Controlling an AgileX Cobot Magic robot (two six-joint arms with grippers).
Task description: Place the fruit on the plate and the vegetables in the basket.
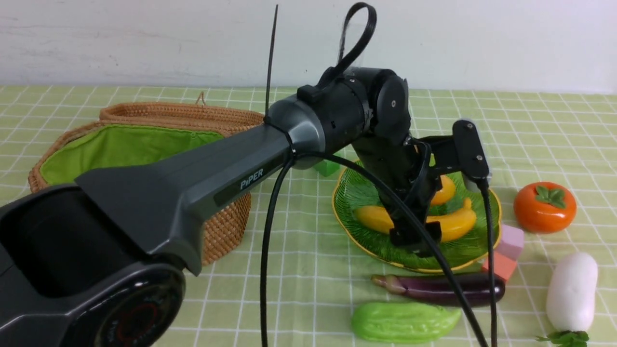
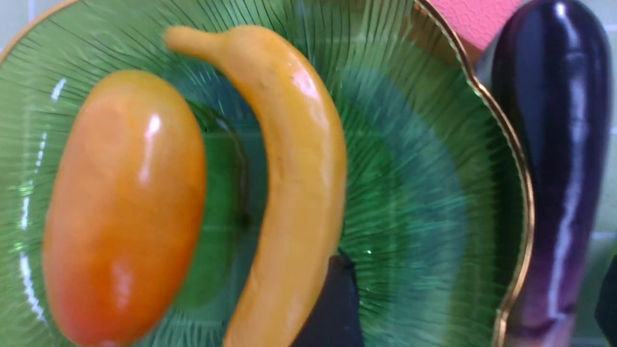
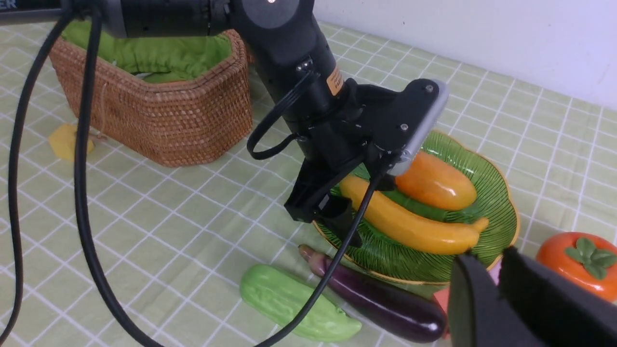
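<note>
The yellow banana (image 1: 450,222) and the orange-yellow mango (image 1: 443,190) lie side by side on the green plate (image 1: 359,193). My left gripper (image 1: 417,243) hangs low over the plate's near side, open and empty, with one finger (image 2: 332,303) beside the banana (image 2: 294,183). The persimmon (image 1: 544,207) sits on the cloth right of the plate. Eggplant (image 1: 438,289), light-green gourd (image 1: 405,322) and white radish (image 1: 572,291) lie in front of the plate. The basket (image 1: 226,226) stands at the left, lining showing. My right gripper (image 3: 499,255) hovers near the plate's rim, slightly open and empty.
A pink foam cube (image 1: 511,241) and an orange one (image 1: 501,265) sit against the plate's right edge, and a green cube (image 1: 328,167) lies off its back-left edge. The left arm and its cables (image 1: 270,231) stretch across the table between basket and plate. A wall closes the far side.
</note>
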